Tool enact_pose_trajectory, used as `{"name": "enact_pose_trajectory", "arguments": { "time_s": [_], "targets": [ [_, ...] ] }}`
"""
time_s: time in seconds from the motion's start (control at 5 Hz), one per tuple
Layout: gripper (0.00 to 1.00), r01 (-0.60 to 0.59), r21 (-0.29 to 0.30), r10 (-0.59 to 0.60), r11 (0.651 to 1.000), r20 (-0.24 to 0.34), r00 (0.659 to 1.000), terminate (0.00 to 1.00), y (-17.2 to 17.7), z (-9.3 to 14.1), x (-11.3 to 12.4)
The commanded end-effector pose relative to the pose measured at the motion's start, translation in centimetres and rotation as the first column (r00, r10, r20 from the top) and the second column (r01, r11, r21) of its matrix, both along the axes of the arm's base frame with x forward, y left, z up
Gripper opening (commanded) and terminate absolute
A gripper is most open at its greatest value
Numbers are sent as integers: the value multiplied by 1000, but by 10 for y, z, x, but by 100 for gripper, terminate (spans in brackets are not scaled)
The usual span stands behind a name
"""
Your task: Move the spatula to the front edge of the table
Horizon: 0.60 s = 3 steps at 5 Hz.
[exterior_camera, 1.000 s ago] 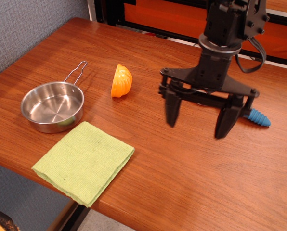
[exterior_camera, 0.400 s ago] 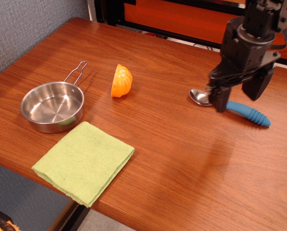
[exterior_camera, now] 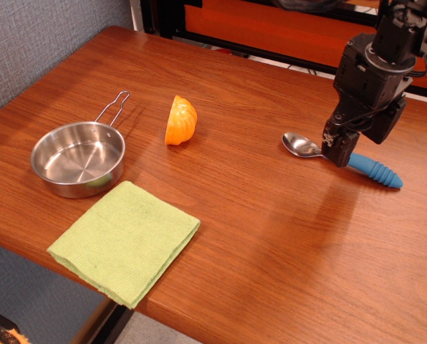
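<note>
table [exterior_camera: 256, 236]: reddish wood-grain, rounded edge
spatula [exterior_camera: 342, 158]: shiny metal bowl, ribbed blue handle
gripper [exterior_camera: 342, 152]: black, at handle; closure unclear

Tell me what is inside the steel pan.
The pan looks empty: bare shiny metal across its bottom. Its near wall hides a thin strip of the floor, so that part cannot be checked.

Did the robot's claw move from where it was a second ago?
Yes. The claw swung right and turned, away from the orange piece, and now sits low over the spatula.
</note>
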<state>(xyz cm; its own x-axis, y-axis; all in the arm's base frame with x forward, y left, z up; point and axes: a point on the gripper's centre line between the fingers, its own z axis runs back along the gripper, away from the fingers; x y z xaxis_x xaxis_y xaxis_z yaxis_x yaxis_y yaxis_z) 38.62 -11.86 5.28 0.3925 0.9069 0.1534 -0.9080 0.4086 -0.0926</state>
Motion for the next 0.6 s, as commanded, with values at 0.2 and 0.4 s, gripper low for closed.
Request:
{"name": "enact_pose_trajectory", "arguments": {
  "time_s": [0.2,0.4],
  "targets": [
    [100,-56,-114,63,992,53,997,0,8,-5,24],
    [100,-81,-127,83,989,16,996,0,10,-14,27]
  ]
}}
